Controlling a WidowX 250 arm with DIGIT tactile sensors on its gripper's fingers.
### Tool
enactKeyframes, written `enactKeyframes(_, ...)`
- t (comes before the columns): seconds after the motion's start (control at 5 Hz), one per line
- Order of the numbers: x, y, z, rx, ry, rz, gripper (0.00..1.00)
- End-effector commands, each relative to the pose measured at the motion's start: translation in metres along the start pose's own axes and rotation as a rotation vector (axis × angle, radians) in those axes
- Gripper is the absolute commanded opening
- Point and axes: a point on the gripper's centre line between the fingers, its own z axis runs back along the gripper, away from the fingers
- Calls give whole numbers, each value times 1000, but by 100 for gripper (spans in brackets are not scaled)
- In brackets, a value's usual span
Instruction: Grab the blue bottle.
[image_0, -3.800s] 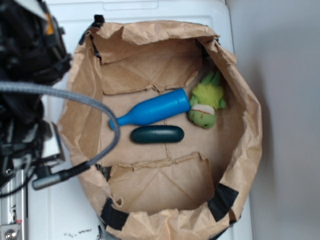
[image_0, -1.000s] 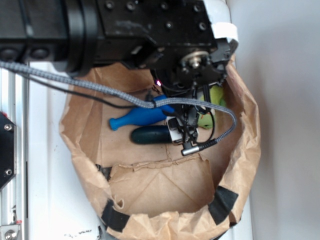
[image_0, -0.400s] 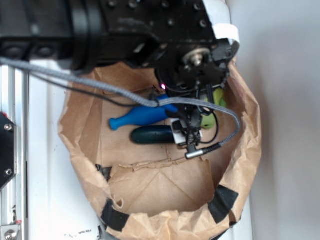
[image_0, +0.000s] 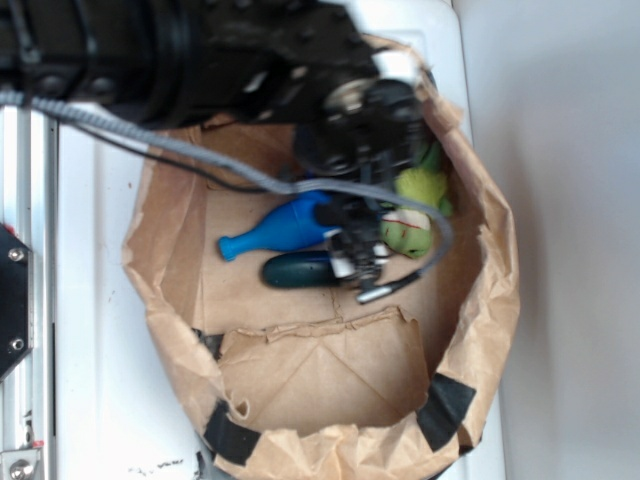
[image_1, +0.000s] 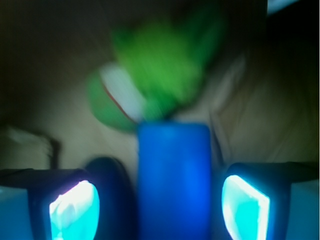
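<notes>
The blue bottle (image_0: 275, 231) lies on its side in a brown paper-lined bin (image_0: 170, 270), neck pointing left. In the wrist view its thick blue body (image_1: 173, 180) runs up the middle between my two fingers. My gripper (image_1: 160, 207) is open, with a gap on each side of the bottle. The left fingertip (image_1: 75, 210) and right fingertip (image_1: 245, 207) glow cyan. From the exterior view my gripper (image_0: 355, 255) is down over the bottle's thick end, which the arm hides.
A dark teal capsule (image_0: 300, 270) lies just below the bottle, also seen beside my left finger (image_1: 112, 195). A green plush toy (image_0: 415, 215) sits right of the bottle's base (image_1: 155, 85). Crumpled paper walls ring the bin.
The arm came in from the left and descended over the bottle. Since a second ago it has shifted slightly left and down, and the frames are blurred with motion.
</notes>
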Motion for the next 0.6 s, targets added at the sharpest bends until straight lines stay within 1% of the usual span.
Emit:
enactKeyframes(0.0,17,4,13,48,-98,114,100)
enactKeyframes(0.2,16,-1,-7,89,-123,108,100)
enactKeyframes(0.4,17,-7,-18,114,-141,93,100)
